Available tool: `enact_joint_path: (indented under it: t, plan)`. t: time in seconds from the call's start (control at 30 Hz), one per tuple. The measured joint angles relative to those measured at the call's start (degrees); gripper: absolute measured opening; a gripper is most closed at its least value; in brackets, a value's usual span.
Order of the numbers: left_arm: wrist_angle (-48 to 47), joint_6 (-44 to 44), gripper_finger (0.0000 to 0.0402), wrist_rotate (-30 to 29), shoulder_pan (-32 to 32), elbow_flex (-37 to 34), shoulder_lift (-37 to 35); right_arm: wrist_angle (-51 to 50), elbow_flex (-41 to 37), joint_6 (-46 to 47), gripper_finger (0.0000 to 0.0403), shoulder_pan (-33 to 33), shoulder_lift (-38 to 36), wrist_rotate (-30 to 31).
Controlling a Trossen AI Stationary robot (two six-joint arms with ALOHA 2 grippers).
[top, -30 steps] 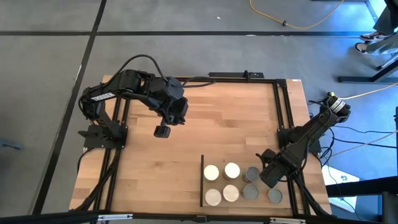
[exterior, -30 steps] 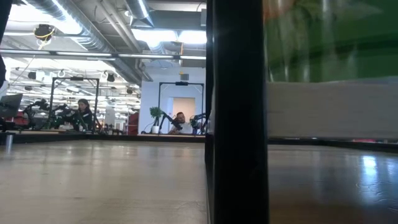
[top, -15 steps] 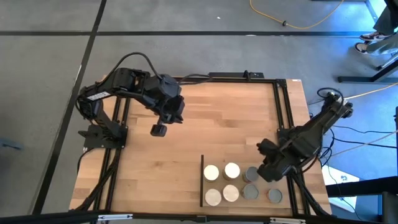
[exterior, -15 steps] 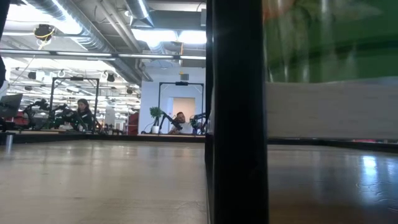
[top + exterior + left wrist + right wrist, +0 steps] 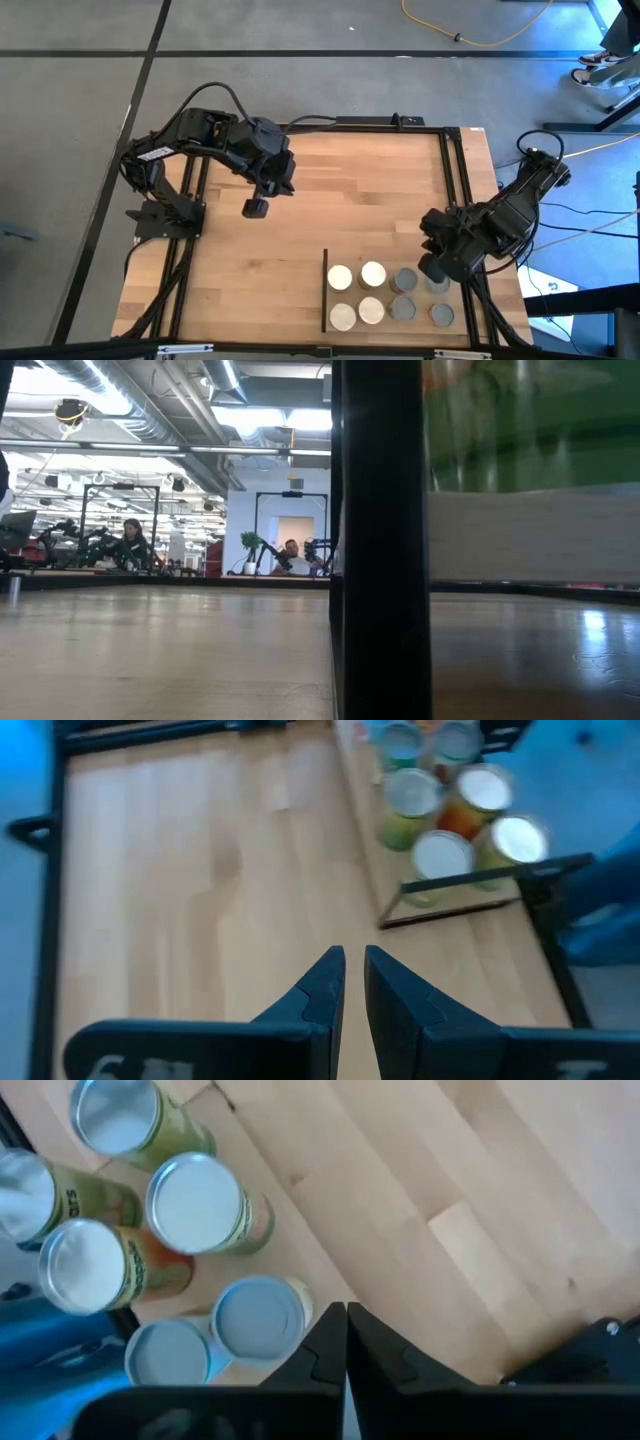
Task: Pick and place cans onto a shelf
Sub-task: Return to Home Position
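Several cans stand upright in a cluster on the shelf (image 5: 352,256), a light-wood panel at the table's near right with a black strip (image 5: 325,290) along its left edge. Cream tops (image 5: 340,277) are on the left of the cluster, grey tops (image 5: 403,308) on the right. The right wrist view shows the cans from above (image 5: 197,1202). My right gripper (image 5: 432,268) hangs shut and empty above the cluster's right side (image 5: 345,1330). My left gripper (image 5: 256,207) is shut and empty, raised over the table's far left part (image 5: 352,970).
Black frame rails (image 5: 450,170) run along the table's edges. In the low view a black upright (image 5: 380,540) and a blurred green can side (image 5: 530,420) fill the right half. Bare wood (image 5: 370,190) lies between the two arms.
My right gripper has risen from among the cans on the right of the cluster, drawn a little toward the far edge, and tipped to point more steeply down. The cans stand where they were. My left arm has kept almost still.
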Motion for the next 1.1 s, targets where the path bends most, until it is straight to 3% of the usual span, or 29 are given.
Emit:
enact_joint_path:
  t: [0.23,0.53,0.73,0.87,1.1]
  plan:
    - [-0.45,-4.91,0.0036,-7.92,0.0,-0.02,-0.02,-0.35,0.02,-0.36,0.0004,0.0,0.05,2.11]
    - [-4.17,-1.64,0.0003,-10.98,0.04,-0.1,-1.28,-4.37,3.92,-3.45,0.0003,-1.84,-0.46,5.01]
    - [-7.33,-2.62,0.0001,-12.89,0.07,-0.27,-5.82,-4.11,10.07,-13.87,0.0004,-3.86,-2.5,16.09]
    - [-7.36,-2.8,0.0001,-10.72,0.07,-0.2,-11.42,-4.09,11.43,-20.47,0.0003,-3.93,-6.23,23.61]
    - [-7.47,-5.81,0.0,-10.85,0.0,-0.02,-21.97,-4.24,8.84,-22.28,0.0002,-3.96,-17.08,31.69]
